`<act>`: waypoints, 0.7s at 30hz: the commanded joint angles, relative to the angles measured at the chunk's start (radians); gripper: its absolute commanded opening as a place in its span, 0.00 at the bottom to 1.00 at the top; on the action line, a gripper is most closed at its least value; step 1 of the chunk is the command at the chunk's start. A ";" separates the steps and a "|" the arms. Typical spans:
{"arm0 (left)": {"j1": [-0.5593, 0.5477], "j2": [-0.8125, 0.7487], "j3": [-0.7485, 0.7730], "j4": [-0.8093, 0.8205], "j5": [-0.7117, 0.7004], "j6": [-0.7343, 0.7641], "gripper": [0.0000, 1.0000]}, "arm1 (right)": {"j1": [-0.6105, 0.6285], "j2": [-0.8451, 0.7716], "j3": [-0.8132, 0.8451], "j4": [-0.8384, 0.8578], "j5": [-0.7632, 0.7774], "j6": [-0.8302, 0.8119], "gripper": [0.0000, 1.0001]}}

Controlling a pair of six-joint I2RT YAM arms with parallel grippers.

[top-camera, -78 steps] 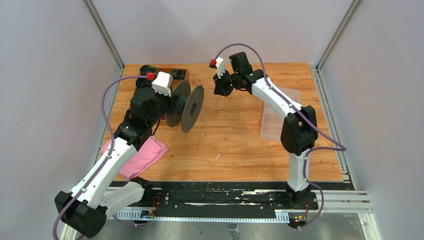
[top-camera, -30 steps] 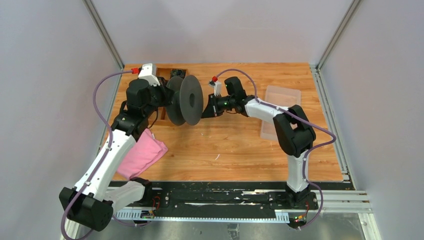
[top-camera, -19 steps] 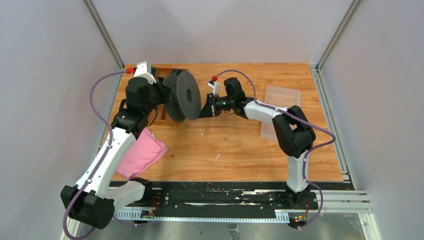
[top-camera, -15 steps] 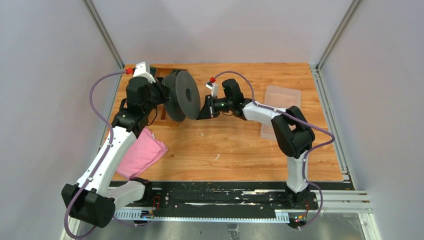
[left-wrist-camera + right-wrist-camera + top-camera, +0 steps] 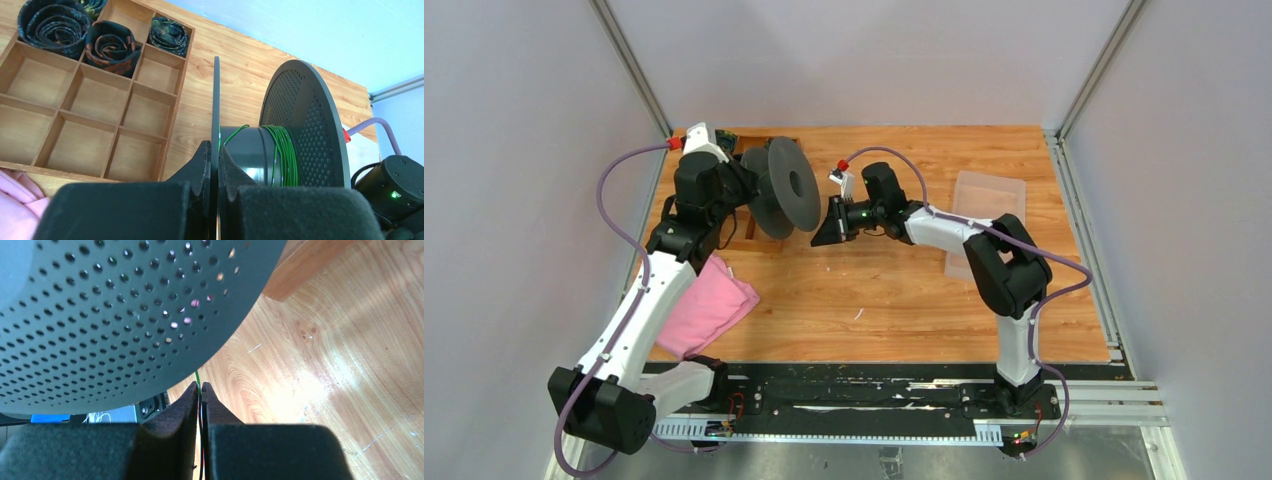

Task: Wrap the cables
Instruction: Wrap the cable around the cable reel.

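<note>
- Over the table's (image 5: 894,290) far left: right gripper (image 5: 200,390), jaws nearly together, is pinching the green cable (image 5: 198,377) just below the spool (image 5: 125,315).
- Left gripper (image 5: 216,150), jaws closed, is clamping the spool's near flange (image 5: 216,95) edge-on.
- Cable is sitting partly wound on the hub (image 5: 247,150), bunched against the far flange (image 5: 310,100).
- Handling note: feeding under light tension is advised, laying turns across the bare hub; slack is likely to leave loose loops.

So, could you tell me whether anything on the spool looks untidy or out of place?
Yes: the green cable is bunched against the far flange, leaving most of the hub bare, with one strand straying loose across it.
</note>
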 commanded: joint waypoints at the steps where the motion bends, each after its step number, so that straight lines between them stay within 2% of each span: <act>1: 0.015 -0.009 0.056 0.088 -0.038 -0.038 0.00 | 0.018 -0.045 -0.021 0.017 -0.020 0.010 0.06; 16: 0.023 -0.014 0.054 0.084 -0.060 -0.027 0.00 | 0.018 -0.105 -0.025 -0.084 -0.006 -0.124 0.14; 21: 0.025 -0.014 0.056 0.079 -0.071 -0.026 0.00 | 0.019 -0.135 -0.039 -0.110 0.011 -0.173 0.13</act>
